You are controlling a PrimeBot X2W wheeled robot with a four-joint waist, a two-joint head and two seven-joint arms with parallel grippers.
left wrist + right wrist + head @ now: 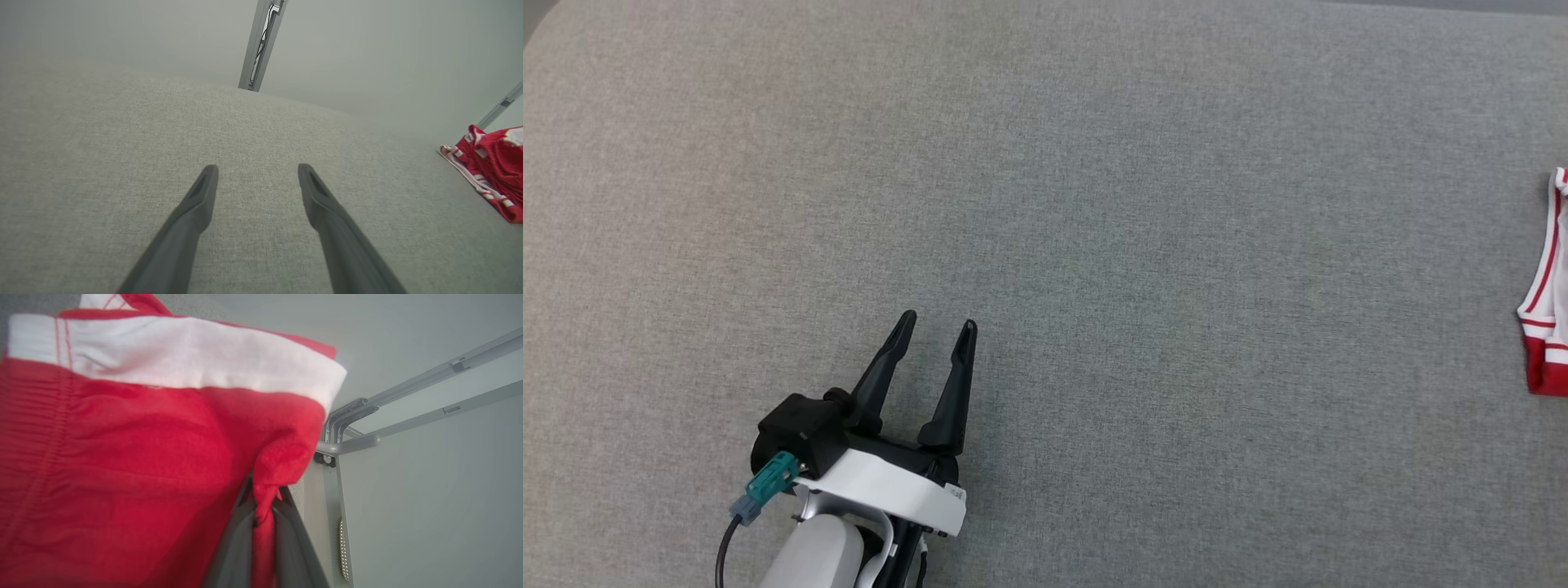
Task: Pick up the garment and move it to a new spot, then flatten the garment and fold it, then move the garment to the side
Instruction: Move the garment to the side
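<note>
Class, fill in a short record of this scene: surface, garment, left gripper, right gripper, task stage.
surface: grey fabric-covered top
garment: red with white trim, at the head view's right edge
left gripper: open, holding nothing, above bare surface
right gripper: shut on a bunched red fold of the garment
task stage: garment gripped; looks bunched, not flat

So the grey woven-fabric surface (pixel 1143 204) is spreading out flat on every side of the left pincer (pixel 938 320), running well ahead of it and off to both sides. The red-and-white garment (pixel 1548 343) is lying bunched up on it way off to the pincer's right, well apart from it.
</note>
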